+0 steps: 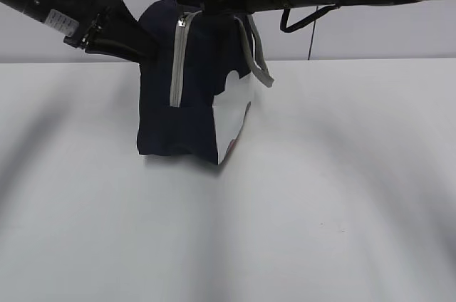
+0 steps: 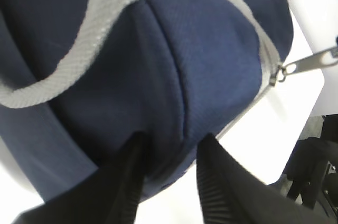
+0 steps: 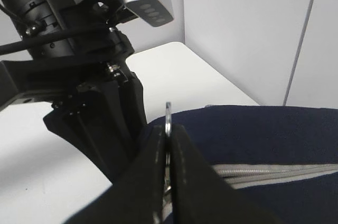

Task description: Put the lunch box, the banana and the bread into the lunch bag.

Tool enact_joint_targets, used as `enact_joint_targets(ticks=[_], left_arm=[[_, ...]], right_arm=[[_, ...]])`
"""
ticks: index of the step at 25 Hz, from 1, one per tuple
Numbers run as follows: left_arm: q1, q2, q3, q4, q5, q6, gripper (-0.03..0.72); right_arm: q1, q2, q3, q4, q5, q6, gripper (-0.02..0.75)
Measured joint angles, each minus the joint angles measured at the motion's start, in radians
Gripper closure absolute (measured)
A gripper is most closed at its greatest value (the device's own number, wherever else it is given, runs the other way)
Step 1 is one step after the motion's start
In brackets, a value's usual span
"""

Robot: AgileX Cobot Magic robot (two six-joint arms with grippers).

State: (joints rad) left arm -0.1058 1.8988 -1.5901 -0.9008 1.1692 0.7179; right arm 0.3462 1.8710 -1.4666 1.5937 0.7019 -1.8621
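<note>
Exterior view shows the lunch bag [image 1: 187,95] standing on the white desk [image 1: 320,209], with both arms meeting at its top. The left pincer [image 2: 169,168] is closing on a fold of navy fabric at the bag's upper left end. The right pincer [image 3: 168,152] is closed on the ring pull [image 3: 168,121] at the top of the grey zipper [image 1: 175,67], which looks shut along the visible front. Lunch box, banana and bread appear in no view; whether they sit inside the bag cannot be told. The risk, as I judge it: the thin ring could slip from the right pincer, or the left pinch could give and let the bag tip.
</note>
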Motion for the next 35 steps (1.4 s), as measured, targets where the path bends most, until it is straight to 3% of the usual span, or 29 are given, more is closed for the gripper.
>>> enact_joint_targets(ticks=[4,8,10,35], left_arm=[[-0.017,0.001,0.0,0.002,-0.015,0.002,0.479],[-0.019,0.001,0.0,0.01,-0.016,0.003,0.648],[-0.02,0.002,0.0,0.01,-0.011,0.003,0.68],[-0.025,-0.007,-0.002,0.088,0.016,-0.001,0.686]], right_arm=[[0.0,0.0,0.0,0.002,0.0,0.002,0.754],[0.0,0.0,0.0,0.019,-0.002,0.002,0.754],[0.0,0.0,0.0,0.021,-0.004,0.004,0.754],[0.002,0.002,-0.038,0.145,-0.166,0.004,0.754]])
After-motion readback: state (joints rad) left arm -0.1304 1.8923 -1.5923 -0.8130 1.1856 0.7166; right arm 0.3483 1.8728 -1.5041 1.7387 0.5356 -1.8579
